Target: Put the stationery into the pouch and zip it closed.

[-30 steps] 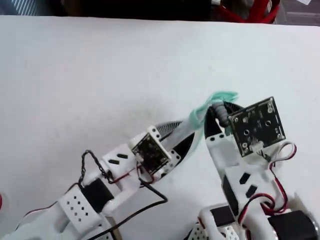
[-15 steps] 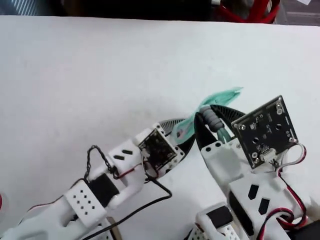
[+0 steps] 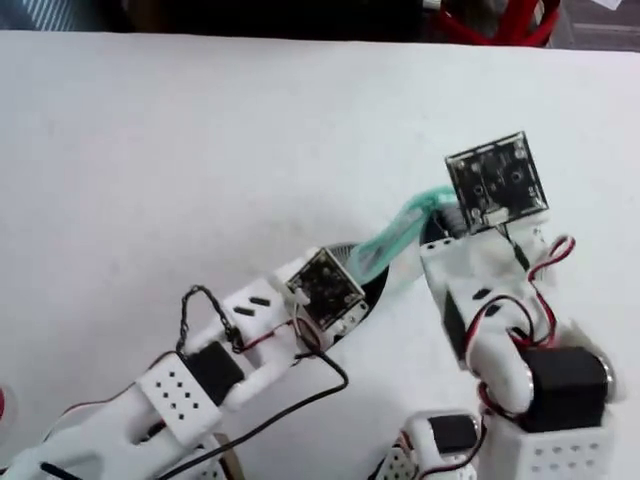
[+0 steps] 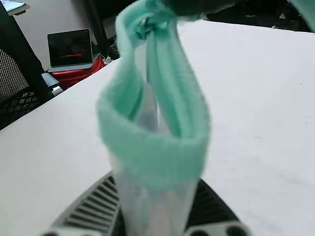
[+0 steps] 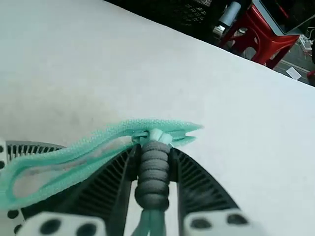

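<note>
high view: the mint-edged, clear pouch (image 3: 395, 238) sits over a white table (image 3: 200, 130), held between both arms. the left gripper (image 4: 152, 201) is clamped on the pouch's body, and the right gripper (image 5: 153, 146) is closed on its grey zip pull (image 5: 153, 172). beyond the pouch, past the table's edge, are a red stool (image 5: 256, 24) and a dark area.

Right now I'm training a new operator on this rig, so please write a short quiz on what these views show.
1. True or false: the mint-green pouch lies loose, with nothing gripping it.
2. The right end effector is shut on: A) the grey zipper pull, B) a pen, C) nothing.
3. Short answer: between that pull and the left end effector, is the zip open or closed?
Key: 1 false; 2 A; 3 open.
</note>
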Controlling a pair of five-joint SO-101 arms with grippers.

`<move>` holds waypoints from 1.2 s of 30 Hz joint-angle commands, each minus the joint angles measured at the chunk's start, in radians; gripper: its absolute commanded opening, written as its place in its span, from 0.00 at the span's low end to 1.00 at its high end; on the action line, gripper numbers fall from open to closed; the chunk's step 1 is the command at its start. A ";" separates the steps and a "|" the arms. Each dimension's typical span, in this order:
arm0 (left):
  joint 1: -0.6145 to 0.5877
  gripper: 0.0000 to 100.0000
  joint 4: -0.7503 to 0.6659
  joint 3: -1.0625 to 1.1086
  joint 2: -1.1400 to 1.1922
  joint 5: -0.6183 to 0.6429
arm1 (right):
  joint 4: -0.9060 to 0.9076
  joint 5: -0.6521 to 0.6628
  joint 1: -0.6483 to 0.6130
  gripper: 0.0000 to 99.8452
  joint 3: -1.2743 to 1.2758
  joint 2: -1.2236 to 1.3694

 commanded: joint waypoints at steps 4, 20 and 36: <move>0.004 0.02 -0.017 -0.035 0.007 -0.008 | 0.163 0.000 -0.302 0.02 -0.071 -0.099; -0.059 0.02 -0.040 -0.035 0.008 -0.006 | 0.176 0.023 -0.727 0.02 0.061 -0.334; -0.056 0.02 -0.041 -0.031 0.008 -0.011 | 0.174 0.084 -1.007 0.02 0.083 -0.337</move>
